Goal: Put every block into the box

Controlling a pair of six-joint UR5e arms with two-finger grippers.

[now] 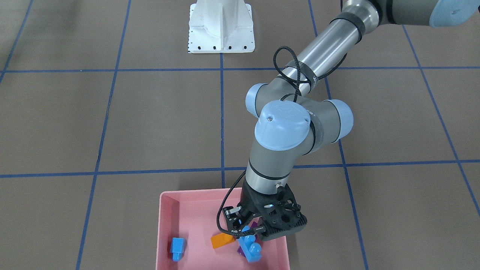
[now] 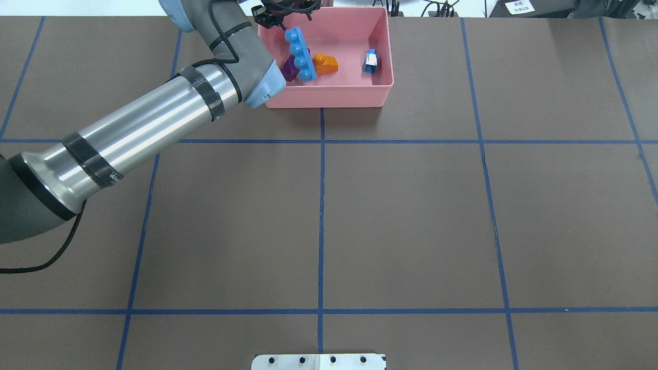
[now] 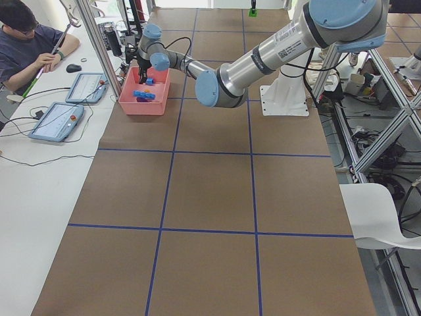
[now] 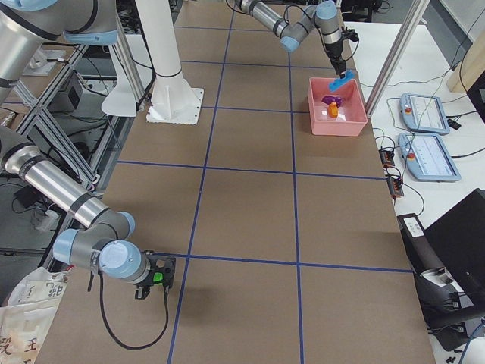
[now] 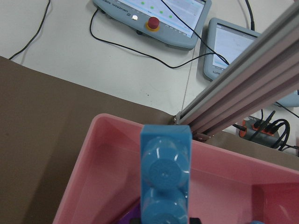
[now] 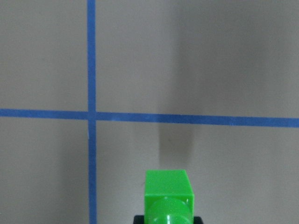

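left jaws release long blue block (image 2: 300,54) slanting lengthwise over box (image 2: 360,97).

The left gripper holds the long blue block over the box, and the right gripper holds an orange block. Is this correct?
No: the right gripper holds a green block, not orange, as the right wrist-mounted view shows. The left gripper is letting go of the long blue block.

Brown table (image 2: 411,216) (blue-taped grid (image 2: 322,205)) carries pink box (image 2: 329,100).

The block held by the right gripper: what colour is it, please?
Green; the block shows best in the right wrist view.
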